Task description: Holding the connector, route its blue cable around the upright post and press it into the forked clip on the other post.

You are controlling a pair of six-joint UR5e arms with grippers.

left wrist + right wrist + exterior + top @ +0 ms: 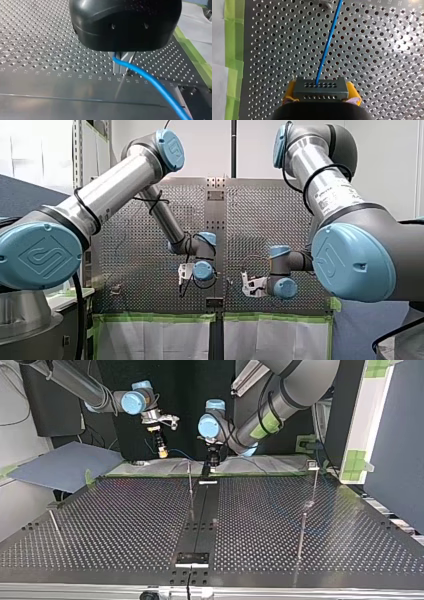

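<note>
**Thin cable, slim posts: a snag risk**

My right jaws, yellow-padded, are clamped on the grey, hole-dotted connector (320, 88) above the perforated metal bench (387, 62). The smooth blue cable (150, 80) runs to my left jaws, whose metal fingers (130, 57) seem closed on it. Pulled taut, it could slip free or bend the thin upright post (190, 485).

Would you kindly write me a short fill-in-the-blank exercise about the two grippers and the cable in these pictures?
The grey, hole-dotted connector block is clamped between my right gripper's ____ pads. The thin cable leaving that connector block is ____ in colour. In the left wrist view, the cable emerges from under my left gripper's ____ housing. Missing words: yellow; blue; black.
</note>
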